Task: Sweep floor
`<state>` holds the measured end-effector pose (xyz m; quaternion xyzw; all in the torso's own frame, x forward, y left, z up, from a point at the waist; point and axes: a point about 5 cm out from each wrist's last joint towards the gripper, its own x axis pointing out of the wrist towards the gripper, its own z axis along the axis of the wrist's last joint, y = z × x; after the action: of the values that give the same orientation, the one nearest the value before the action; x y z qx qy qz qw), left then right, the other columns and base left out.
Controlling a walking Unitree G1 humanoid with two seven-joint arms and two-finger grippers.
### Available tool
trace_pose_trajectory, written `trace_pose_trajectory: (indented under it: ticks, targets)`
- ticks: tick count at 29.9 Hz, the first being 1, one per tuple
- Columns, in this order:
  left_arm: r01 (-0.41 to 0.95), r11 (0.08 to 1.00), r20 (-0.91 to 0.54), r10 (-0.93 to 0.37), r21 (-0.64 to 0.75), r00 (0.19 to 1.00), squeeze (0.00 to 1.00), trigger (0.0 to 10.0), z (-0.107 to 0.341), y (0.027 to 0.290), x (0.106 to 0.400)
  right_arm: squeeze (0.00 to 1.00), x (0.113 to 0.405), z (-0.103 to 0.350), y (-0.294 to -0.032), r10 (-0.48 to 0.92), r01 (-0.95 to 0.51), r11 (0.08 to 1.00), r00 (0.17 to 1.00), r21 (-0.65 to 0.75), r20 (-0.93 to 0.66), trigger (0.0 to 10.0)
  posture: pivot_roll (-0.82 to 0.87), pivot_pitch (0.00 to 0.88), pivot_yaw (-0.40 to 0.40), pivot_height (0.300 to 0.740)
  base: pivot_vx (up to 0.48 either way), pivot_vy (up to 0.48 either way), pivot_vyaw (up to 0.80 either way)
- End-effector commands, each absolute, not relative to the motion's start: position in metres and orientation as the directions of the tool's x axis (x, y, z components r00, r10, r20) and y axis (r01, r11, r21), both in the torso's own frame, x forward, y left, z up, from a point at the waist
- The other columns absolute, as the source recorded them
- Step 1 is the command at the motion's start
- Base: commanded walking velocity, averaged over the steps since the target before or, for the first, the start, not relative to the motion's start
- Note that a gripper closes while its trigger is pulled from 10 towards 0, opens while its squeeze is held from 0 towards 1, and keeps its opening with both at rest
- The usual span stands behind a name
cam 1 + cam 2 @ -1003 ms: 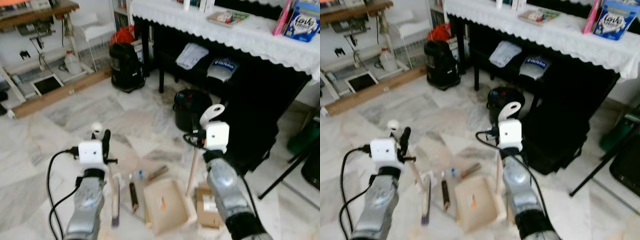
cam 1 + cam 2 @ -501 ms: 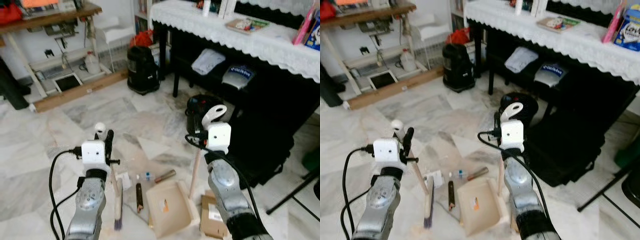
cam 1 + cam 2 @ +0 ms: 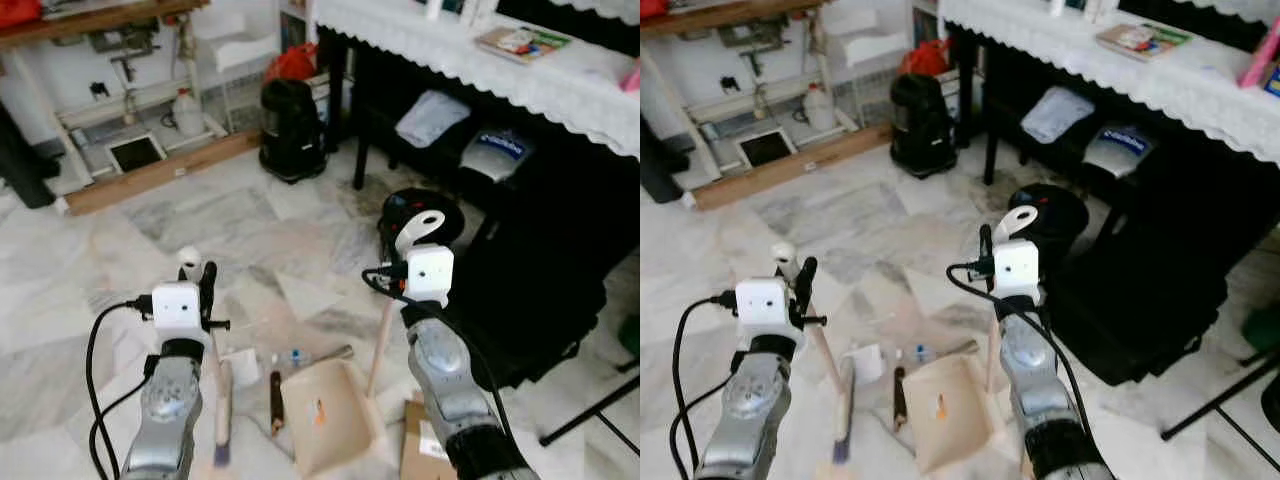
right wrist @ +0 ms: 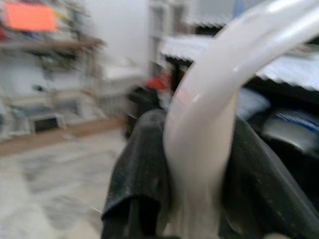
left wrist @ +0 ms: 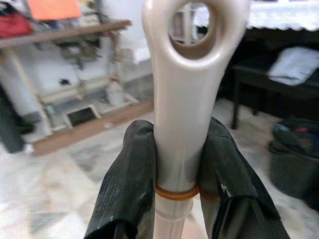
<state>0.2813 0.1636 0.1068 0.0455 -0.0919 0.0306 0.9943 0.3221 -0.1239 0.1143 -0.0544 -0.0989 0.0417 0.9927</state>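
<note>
Your left arm comes up from the lower left of the frame, forearm raised, and the left tool (image 5: 179, 169) is clamped tight on the cream broom handle (image 5: 185, 99), both black fingers (image 5: 130, 184) pressed against it just below the loop at its top. The broom head (image 3: 223, 415) sits on the marble floor (image 3: 90, 260) right beside that arm, low in the frame.

Your right arm rises from the lower right, wrist bent up, and the right tool (image 4: 197, 164) is closed around the white dustpan handle (image 4: 209, 114). That view is blurry, but you can see the fingers hugging it on both sides. The dustpan (image 3: 328, 415) rests on the floor at bottom centre, between your 2 arms, with a small orange bit (image 3: 320, 414) lying in it.

Just left of the pan there's a dark stick-like thing (image 3: 275, 390), a little bottle (image 3: 292, 357) and a white scrap (image 3: 243, 366). A cardboard box (image 3: 418, 450) lies at the lower right.

As for writing, the blue and white bag (image 3: 497, 148) under the lace-covered tabletop (image 3: 560, 85) has lettering on it, but it's too small to read.
</note>
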Motion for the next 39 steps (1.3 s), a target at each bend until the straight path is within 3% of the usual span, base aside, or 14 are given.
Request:
trace_pose_trajectory:
  ticks: [1,39]
  targets:
    - [-0.073,0.994,0.242,0.053,0.076,0.969,0.0,10.0,0.118,0.166,0.281,0.0,0.324,0.123,-0.123,0.097,-0.069,0.99,0.968,-0.126,0.231,10.0,0.09,0.091,-0.001,0.74,0.0,0.0,0.0]
    - [0.004,0.991,0.164,-0.026,0.135,0.986,0.0,10.0,0.115,0.178,0.27,0.0,0.314,0.076,-0.14,-0.034,0.048,0.985,0.996,-0.163,0.087,10.0,0.13,0.153,0.05,0.74,0.0,0.0,0.0]
